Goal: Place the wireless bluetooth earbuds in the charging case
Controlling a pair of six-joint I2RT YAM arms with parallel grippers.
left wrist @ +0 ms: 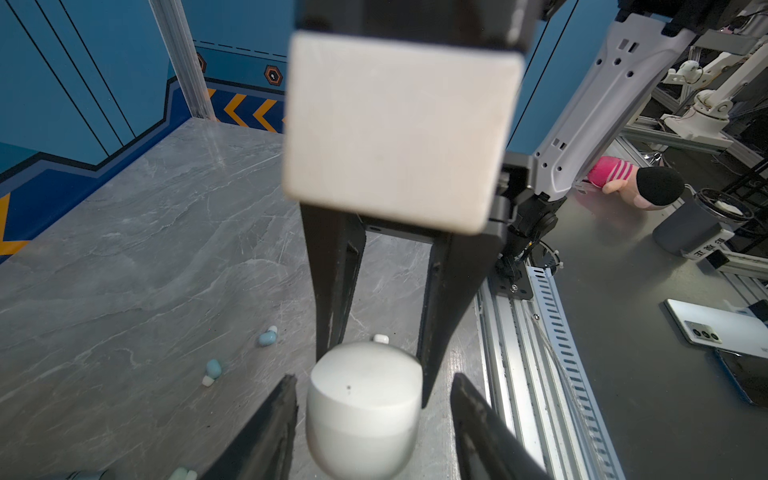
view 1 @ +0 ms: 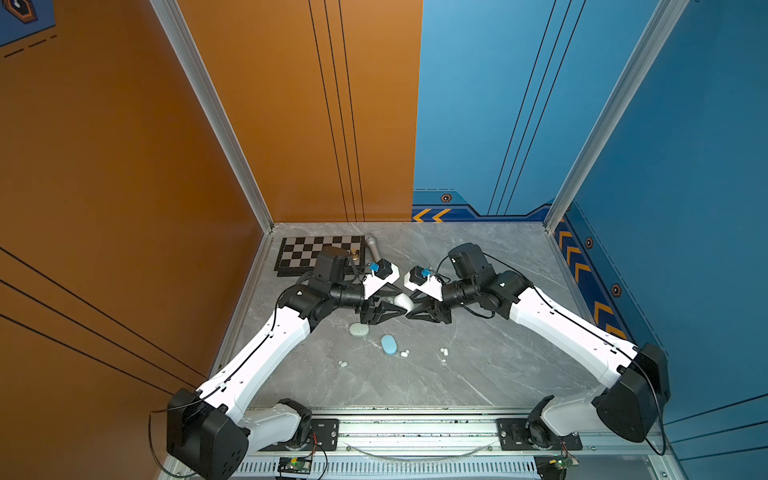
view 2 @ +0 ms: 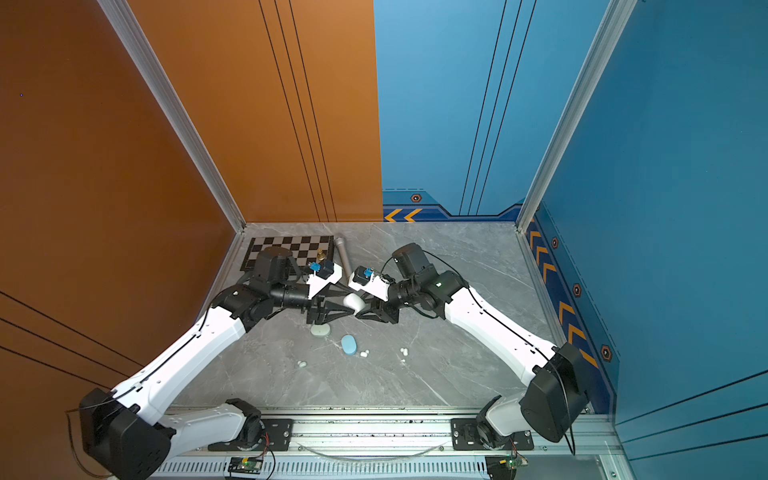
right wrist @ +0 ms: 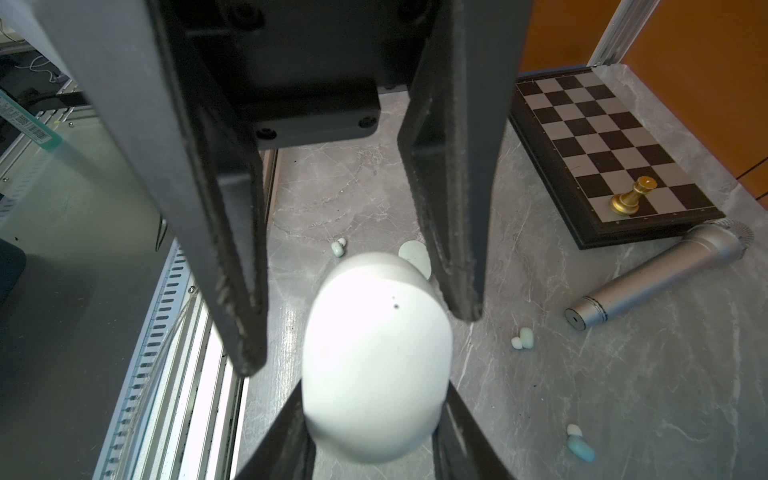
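Note:
A white oval charging case [view 1: 402, 302] [view 2: 354, 302] hangs above the table's middle, lid closed. My right gripper [right wrist: 374, 388] is shut on it, both fingers pressing its sides. My left gripper [left wrist: 374, 378] faces it from the other side and stands open around the case's [left wrist: 363, 411] end, with a gap at each finger. Small earbuds lie loose on the table: a mint pair [view 1: 343, 364], one [view 1: 404, 354] by the blue case [view 1: 389, 344], and white ones [view 1: 444, 352]. The left wrist view shows pale blue earbuds [left wrist: 267, 337].
A mint case [view 1: 359, 329] lies just under the left gripper. A chessboard [view 1: 307, 251] with a gold piece [right wrist: 631, 199] fills the far left corner, and a silver microphone [right wrist: 656, 274] lies beside it. Walls close off the left, back and right; a metal rail [view 1: 415, 432] runs along the front.

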